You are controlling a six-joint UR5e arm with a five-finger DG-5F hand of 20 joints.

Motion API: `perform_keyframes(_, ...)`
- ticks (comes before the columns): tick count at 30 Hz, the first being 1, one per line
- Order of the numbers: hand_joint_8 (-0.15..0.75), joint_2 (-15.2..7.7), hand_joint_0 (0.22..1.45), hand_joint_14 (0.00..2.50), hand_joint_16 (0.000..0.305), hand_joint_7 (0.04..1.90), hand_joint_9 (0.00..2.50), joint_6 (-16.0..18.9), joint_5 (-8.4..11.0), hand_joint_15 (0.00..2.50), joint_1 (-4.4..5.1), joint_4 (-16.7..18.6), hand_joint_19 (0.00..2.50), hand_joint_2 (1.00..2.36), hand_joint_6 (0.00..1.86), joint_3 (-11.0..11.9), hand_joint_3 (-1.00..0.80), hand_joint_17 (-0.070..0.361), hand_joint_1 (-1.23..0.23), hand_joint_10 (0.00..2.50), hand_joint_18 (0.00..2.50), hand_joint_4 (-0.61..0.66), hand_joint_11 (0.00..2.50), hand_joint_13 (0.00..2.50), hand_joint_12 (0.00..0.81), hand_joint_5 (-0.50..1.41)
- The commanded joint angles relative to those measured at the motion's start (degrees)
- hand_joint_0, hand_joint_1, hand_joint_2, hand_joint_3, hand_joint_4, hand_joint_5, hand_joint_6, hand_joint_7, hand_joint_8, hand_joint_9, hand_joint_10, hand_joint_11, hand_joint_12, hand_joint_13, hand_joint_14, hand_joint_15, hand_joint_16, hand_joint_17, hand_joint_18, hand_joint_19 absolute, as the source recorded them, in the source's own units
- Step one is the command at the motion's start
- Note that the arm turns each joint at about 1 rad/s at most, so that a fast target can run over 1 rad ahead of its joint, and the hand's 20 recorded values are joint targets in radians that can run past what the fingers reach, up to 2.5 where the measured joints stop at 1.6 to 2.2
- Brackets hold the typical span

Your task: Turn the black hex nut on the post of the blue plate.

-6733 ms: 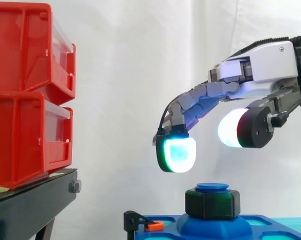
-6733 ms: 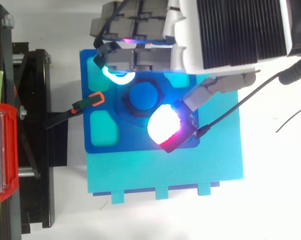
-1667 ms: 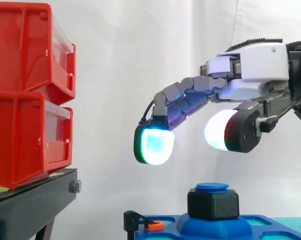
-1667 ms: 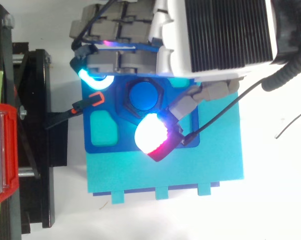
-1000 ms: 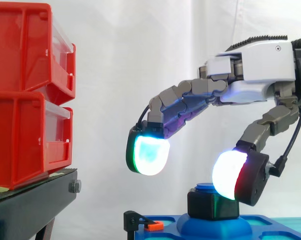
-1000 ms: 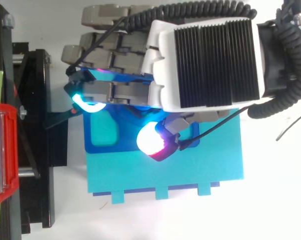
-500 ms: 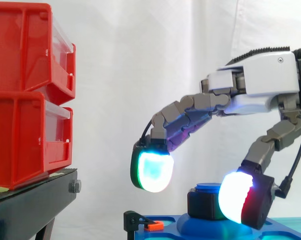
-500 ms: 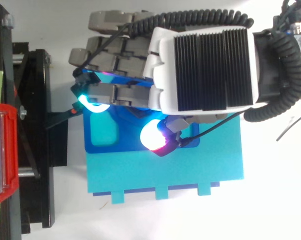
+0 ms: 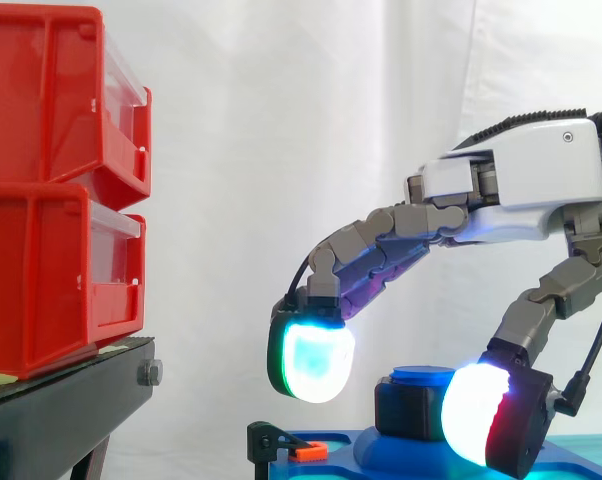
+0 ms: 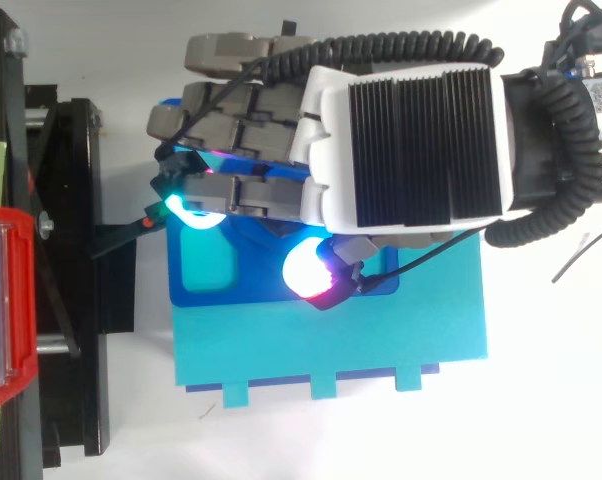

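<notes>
The black hex nut (image 9: 405,409) sits on the blue post (image 9: 424,375) of the blue plate (image 9: 376,452), low in the side view. My hand (image 9: 521,185) reaches in from the right above it, and in the top view the hand (image 10: 411,150) covers the nut and post. The thumb's white and red pad (image 9: 481,415) hangs low against the nut's near right side. The cyan fingertips (image 9: 311,360) hover left of the nut with a gap showing. The fingers arch loosely and grip nothing.
Two stacked red bins (image 9: 51,180) stand on a black stand (image 9: 61,410) at the left. A black clamp with an orange tip (image 9: 293,449) sits at the plate's left edge. The blue plate (image 10: 251,288) rests on a cyan base (image 10: 381,340).
The hand has come down over the nut. The thumb swung from level to hanging beside the nut, and the fingertips sank lower and shifted slightly left.
</notes>
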Motion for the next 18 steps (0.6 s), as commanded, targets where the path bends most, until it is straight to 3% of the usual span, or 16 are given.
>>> perform_keyframes(1, 0.269, 0.0, 0.46, 0.0, 0.056, 0.98, 0.34, -0.1, 0.01, 0.06, -0.02, -0.1, 0.21, 1.0, 0.5, 0.0, -0.5, 0.125, -0.83, 0.0, 0.41, 0.22, 0.04, 0.42, 0.383, -0.21)
perform_keyframes(18, 0.27, 0.0, 0.46, 0.0, 0.055, 0.98, 0.34, -0.3, 0.27, 0.07, -0.02, -1.4, 0.21, 1.0, 0.5, -0.1, -0.5, 0.123, -0.81, 0.0, 0.4, 0.22, 0.04, 0.42, 0.38, -0.21)
